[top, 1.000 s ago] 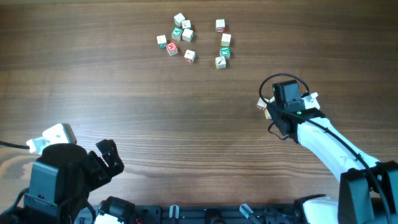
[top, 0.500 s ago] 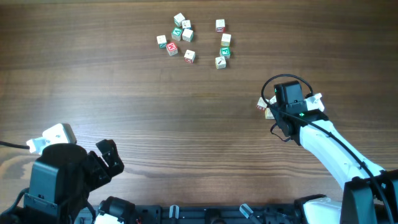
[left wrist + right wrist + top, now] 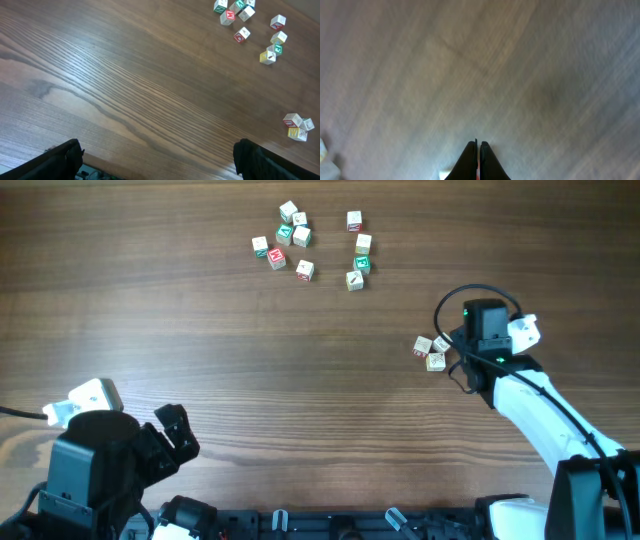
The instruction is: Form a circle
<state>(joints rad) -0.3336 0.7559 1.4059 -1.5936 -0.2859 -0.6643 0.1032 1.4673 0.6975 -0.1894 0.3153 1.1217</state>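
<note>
Task items: small pale wooden cubes [image 3: 302,236] with red or green printed faces, lying at the far side of the table [image 3: 200,330], about mid-width. They fall into a loose cluster on the left and a short, slightly curved column on the right, with a gap between. No closed ring is formed. Three stray cubes [image 3: 435,361] sit touching one another, well apart from the main group, just beside the right arm's wrist.

Hard to read: the printed symbols are too small to make out. The right wrist view is blurred. It shows only wood grain, a pale corner at its left edge, and a red sliver between the fingertips that I cannot identify.

Arms: the right arm reaches in from the near right corner, with a black cable [image 3: 455,298] looped over its wrist. The right claw [image 3: 478,146] is pinched fully together, and I cannot tell whether it grips anything. The left arm is folded at the near left edge. The left claw [image 3: 157,152] is spread wide and holds nothing.
</note>
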